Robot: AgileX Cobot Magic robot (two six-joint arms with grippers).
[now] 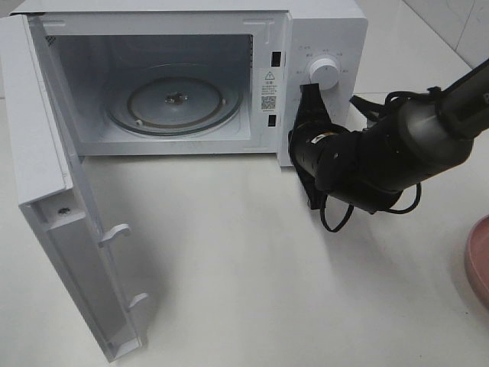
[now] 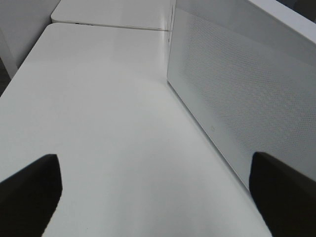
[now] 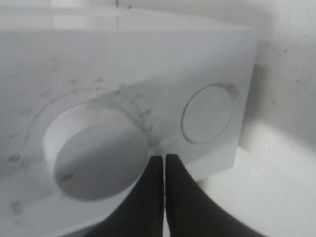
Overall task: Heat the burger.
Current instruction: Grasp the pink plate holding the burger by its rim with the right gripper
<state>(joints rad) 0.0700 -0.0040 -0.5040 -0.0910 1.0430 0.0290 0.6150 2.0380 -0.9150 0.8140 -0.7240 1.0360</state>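
The burger is out of view. The white microwave point(image 1: 321, 23) stands with its door point(image 1: 46, 176) swung wide, and its glass turntable point(image 1: 174, 101) is bare. My right gripper point(image 1: 309, 93) is shut with nothing in it, its tips against the control panel just below the round knob point(image 1: 322, 70). The right wrist view shows the closed fingertips point(image 3: 164, 160) pressed together beside the big knob point(image 3: 98, 153), with a flat round button point(image 3: 207, 113) further along. My left gripper point(image 2: 158, 197) is open over bare table, its dark fingers point(image 2: 29, 195) far apart, next to the door's dotted panel point(image 2: 237, 98).
The rim of a pink plate point(image 1: 480, 260) shows at the right edge of the white table point(image 1: 252, 275). The open door sticks out over the left front of the table. Black cables loop under the right arm point(image 1: 382, 153).
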